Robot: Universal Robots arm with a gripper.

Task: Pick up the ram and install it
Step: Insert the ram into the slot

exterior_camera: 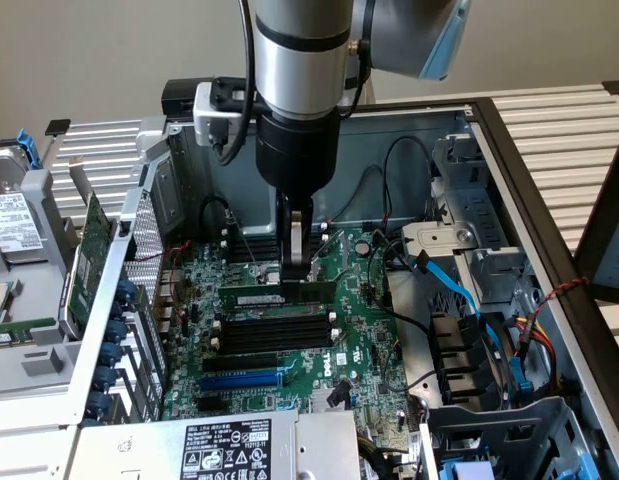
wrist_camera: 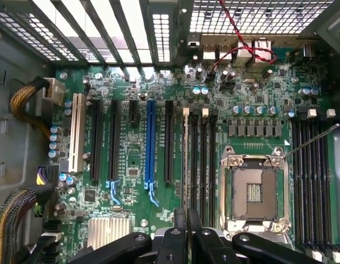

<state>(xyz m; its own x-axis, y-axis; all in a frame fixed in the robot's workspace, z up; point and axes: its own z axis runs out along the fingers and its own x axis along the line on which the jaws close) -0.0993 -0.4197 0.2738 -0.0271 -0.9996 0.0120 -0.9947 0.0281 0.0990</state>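
The ram [exterior_camera: 259,297] is a narrow green stick with a white label. It is held on edge in the air above the nearer black memory slots [exterior_camera: 274,335] on the motherboard inside the open computer case. My gripper [exterior_camera: 296,275] comes straight down onto it and is shut on the ram's upper edge near its middle. In the wrist view the ram [wrist_camera: 185,165] shows edge-on as a thin line running away from my gripper [wrist_camera: 186,220], beside the empty black slots [wrist_camera: 203,159].
A bare CPU socket [wrist_camera: 252,190] lies beside the slots. A blue slot [exterior_camera: 244,380] and a power supply [exterior_camera: 224,450] sit nearer the camera. Blue cables [exterior_camera: 454,285] and drive bays crowd the exterior view's right. A green expansion card [exterior_camera: 89,255] and a hard drive [exterior_camera: 9,225] lie outside the case.
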